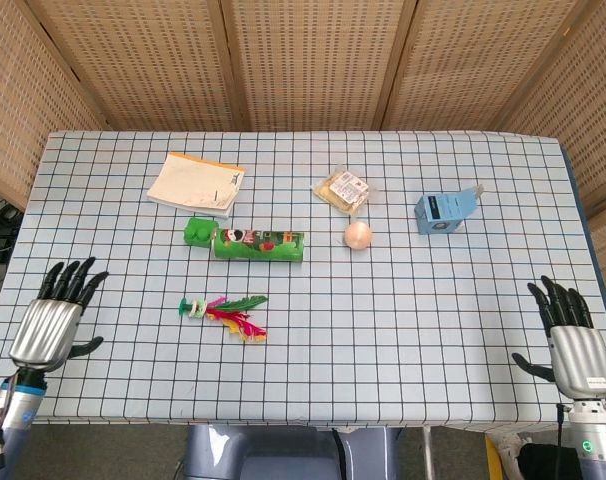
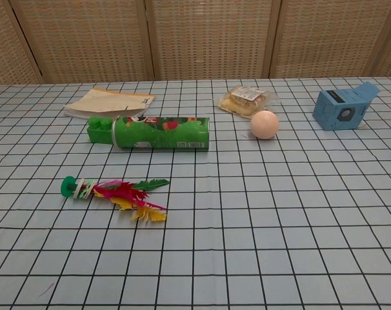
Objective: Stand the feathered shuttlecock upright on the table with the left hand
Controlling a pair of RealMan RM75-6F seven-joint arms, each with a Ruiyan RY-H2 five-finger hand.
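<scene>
The feathered shuttlecock point(image 1: 225, 310) point(image 2: 115, 192) lies on its side on the checked table, its green base pointing left and its red, yellow and green feathers spread to the right. My left hand point(image 1: 53, 319) hovers over the table's front left part, well to the left of the shuttlecock, fingers apart and holding nothing. At the front right corner my right hand point(image 1: 571, 338) is also spread and empty. Neither hand shows in the chest view.
Behind the shuttlecock lies a green can point(image 1: 256, 243) point(image 2: 158, 132) on its side. Farther back are a booklet point(image 1: 196, 183), a wrapped snack point(image 1: 342, 189), a peach ball point(image 1: 357, 235) and a blue box point(image 1: 444, 211). Wicker screens stand behind the table.
</scene>
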